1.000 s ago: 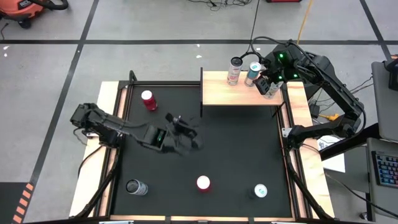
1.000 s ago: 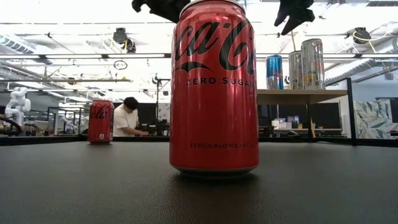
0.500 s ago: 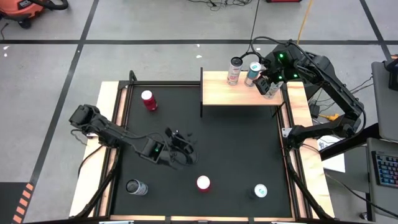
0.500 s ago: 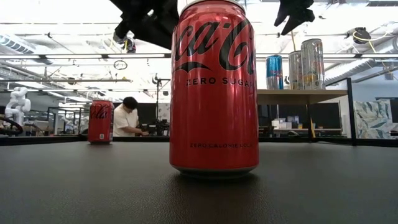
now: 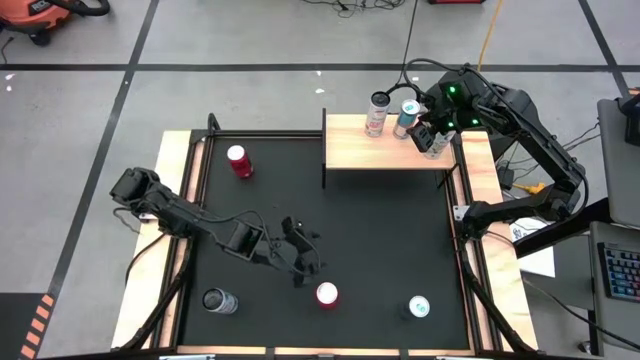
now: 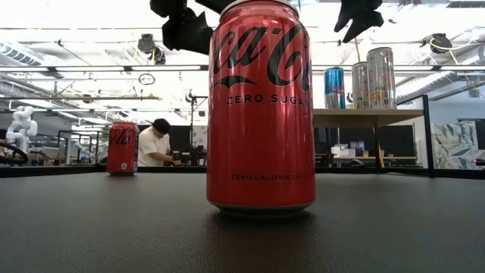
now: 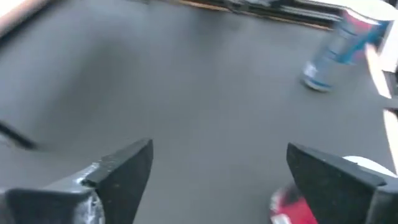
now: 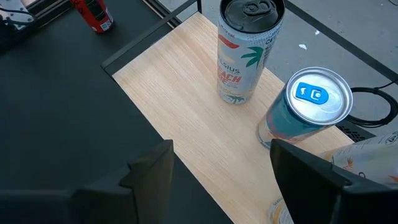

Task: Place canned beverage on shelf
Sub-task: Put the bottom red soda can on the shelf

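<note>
A red can [image 5: 327, 294] stands upright on the black table near its front edge; it fills the low view [image 6: 261, 106]. My left gripper [image 5: 303, 255] hovers open just left of and behind it, tipped downward. The can's top [image 7: 292, 206] shows low and partly hidden behind the left gripper's [image 7: 217, 155] right finger, untouched. The pale-wood shelf [image 5: 370, 152] at the far right carries three upright cans: white [image 8: 247, 53], blue [image 8: 311, 106] and another [image 5: 435, 143]. My right gripper [image 8: 221, 165] stands open above the shelf board beside them.
On the table also stand a red can [image 5: 239, 160] at the far left, a dark can [image 5: 220, 300] at the near left and a teal-topped can [image 5: 418, 307] at the near right. A black upright [image 5: 323, 150] edges the shelf's left side.
My left gripper has moved toward the table's near edge and to the right, down toward the front red can, tipping its fingers downward, and it has opened. The cans have not moved.
</note>
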You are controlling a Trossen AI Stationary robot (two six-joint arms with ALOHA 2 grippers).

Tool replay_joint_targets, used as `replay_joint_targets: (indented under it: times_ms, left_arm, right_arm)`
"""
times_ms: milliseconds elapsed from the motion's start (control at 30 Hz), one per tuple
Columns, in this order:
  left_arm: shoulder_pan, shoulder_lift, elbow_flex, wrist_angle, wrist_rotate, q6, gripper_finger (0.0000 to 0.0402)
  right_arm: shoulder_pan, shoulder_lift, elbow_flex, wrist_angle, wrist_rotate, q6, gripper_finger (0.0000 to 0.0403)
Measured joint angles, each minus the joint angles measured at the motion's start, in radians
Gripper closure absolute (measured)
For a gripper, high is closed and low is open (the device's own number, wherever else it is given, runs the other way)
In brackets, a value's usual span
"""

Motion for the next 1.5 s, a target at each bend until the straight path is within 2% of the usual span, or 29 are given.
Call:
replay_joint_targets:
  times_ms: [200, 500, 633, 733, 1067, 1300, 1500]
  left_arm:
    - [0.004, 0.000, 0.000, 0.035, 0.130, 0.005, 0.0004]
    - [0.004, 0.000, 0.000, 0.040, 0.151, -0.003, 0.0004]
    - [0.005, 0.000, 0.000, 0.040, 0.144, -0.094, 0.0004]
    - [0.007, 0.000, 0.000, 0.035, 0.145, -0.103, 0.0004]
    - [0.052, 0.026, 0.001, 0.047, 0.246, -0.108, 0.0004]
    - [0.035, 0.074, 0.001, 0.141, 0.334, -0.107, 0.0004]
    - [0.031, 0.078, 0.001, 0.144, 0.330, -0.107, 0.0004]
  right_arm:
    - [0.000, 0.000, 0.000, 0.000, 0.000, 0.000, 0.0151]
    - [0.000, 0.000, 0.000, 0.000, 0.000, 0.000, 0.0151]
    - [0.000, 0.000, 0.000, 0.000, 0.000, 0.000, 0.0151]
    - [0.000, 0.000, 0.000, 0.000, 0.000, 0.000, 0.0151]
    - [0.000, 0.000, 0.000, 0.000, 0.000, 0.000, 0.0151]
    - [0.000, 0.000, 0.000, 0.028, 0.000, 0.000, 0.0151]
    - [0.000, 0.000, 0.000, 0.070, 0.000, 0.000, 0.0151]
